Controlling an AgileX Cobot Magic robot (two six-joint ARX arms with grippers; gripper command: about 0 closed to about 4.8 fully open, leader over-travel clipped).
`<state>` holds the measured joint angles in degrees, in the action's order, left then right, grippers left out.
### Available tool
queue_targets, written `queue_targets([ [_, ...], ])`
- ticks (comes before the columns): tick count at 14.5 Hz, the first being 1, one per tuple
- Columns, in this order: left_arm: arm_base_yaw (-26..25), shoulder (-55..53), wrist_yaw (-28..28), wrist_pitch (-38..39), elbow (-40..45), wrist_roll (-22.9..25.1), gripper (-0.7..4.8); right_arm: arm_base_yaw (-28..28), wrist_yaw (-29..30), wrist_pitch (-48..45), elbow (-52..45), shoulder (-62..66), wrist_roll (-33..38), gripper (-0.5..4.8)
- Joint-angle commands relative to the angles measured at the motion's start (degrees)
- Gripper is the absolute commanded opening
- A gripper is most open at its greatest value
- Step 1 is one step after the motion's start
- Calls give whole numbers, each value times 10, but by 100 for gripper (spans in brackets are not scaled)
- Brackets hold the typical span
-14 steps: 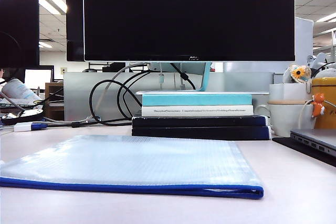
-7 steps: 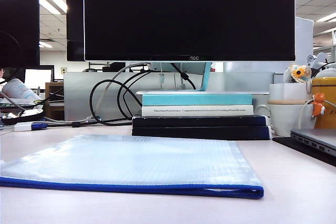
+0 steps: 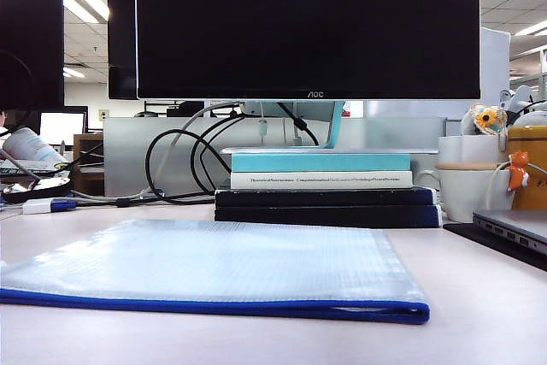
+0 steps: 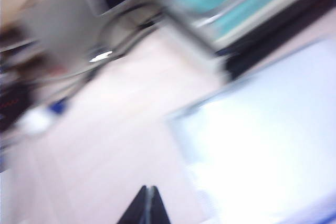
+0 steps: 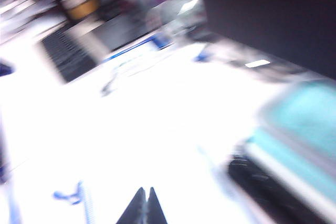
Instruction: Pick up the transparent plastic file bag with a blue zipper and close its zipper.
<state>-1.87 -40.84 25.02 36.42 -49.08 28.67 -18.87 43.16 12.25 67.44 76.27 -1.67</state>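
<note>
You see one file bag (image 3: 214,267), four stacked books (image 3: 325,187), two mugs (image 3: 470,181), one laptop (image 3: 513,232), three monitors (image 3: 308,27).

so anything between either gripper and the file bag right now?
Nothing visible. The file bag lies flat on bare table, the book stack behind it. The left gripper and right gripper, both shut, show tabletop and the book stack ahead in their blurred wrist views; neither appears in the exterior view.

An office: desk monitor (image 3: 308,27), stacked books (image 3: 323,187), ceiling strip lights (image 3: 84,8).
</note>
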Motion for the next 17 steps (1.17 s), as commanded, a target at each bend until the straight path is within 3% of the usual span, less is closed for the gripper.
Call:
queue_targets([
  [1,0,-2,11,11,-3,-19,-3,-57,18,-2,8,44,-44,0],
  [2,0,-2,-75,52,-3,24,-3,-147,-14,-2,9,92,-101,1],
  [3,0,-2,-88,74,-3,34,-3,-187,-39,7,16,110,-140,13],
  [4,0,-2,-98,87,-3,45,-3,-212,-57,23,28,124,-173,23],
  [6,0,-2,-205,144,-7,54,-2,-285,-122,84,87,184,-263,27],
  [8,0,-2,-280,168,-14,54,-1,-303,-122,95,118,220,-273,28],
  [10,0,-2,-283,206,-37,41,4,-315,-108,128,153,269,-299,66],
  [11,2,14,-209,265,-42,37,3,-336,-85,166,160,319,-321,123],
  [12,2,28,-199,365,-56,-30,3,-373,-87,147,160,329,-371,181],
  [13,2,29,-257,395,-76,-70,2,-388,-87,89,160,346,-380,181],
  [14,2,38,-271,449,-96,-73,-4,-404,-87,78,221,435,-391,181],
  [16,2,38,-271,452,-96,-73,-4,-402,-98,102,260,468,-420,181],
  [17,2,38,-244,449,-96,-73,-4,-395,-98,104,267,484,-432,181],
])
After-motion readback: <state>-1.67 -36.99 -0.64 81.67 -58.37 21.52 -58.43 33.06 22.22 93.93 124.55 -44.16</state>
